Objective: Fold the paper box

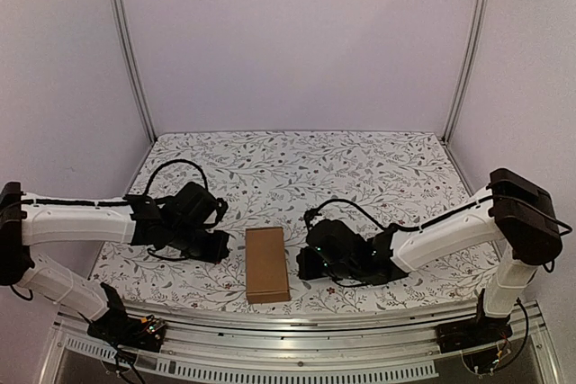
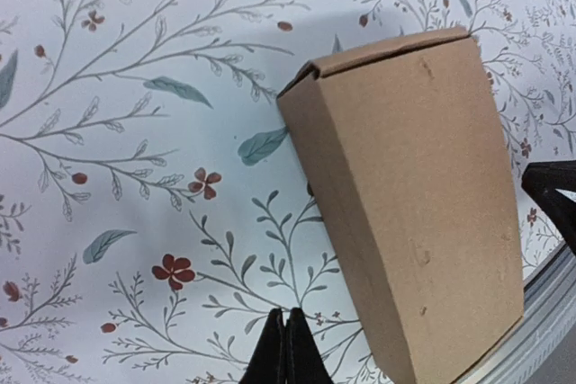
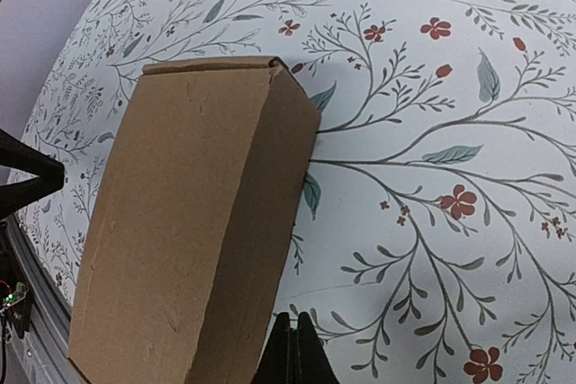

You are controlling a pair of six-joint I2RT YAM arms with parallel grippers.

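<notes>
The paper box (image 1: 267, 263) is a plain brown oblong carton, closed, lying flat on the floral cloth between my two arms. It also shows in the left wrist view (image 2: 418, 195) and in the right wrist view (image 3: 193, 222). My left gripper (image 1: 220, 246) is shut and empty, just left of the box, not touching it; its tips (image 2: 286, 317) are pressed together over the cloth. My right gripper (image 1: 304, 263) is shut and empty, just right of the box; its tips (image 3: 293, 319) are close beside the box's side wall.
The floral cloth (image 1: 360, 168) covers the table up to the back wall. A metal rail (image 1: 297, 321) runs along the near edge just below the box. Frame posts (image 1: 130, 51) stand at the back corners.
</notes>
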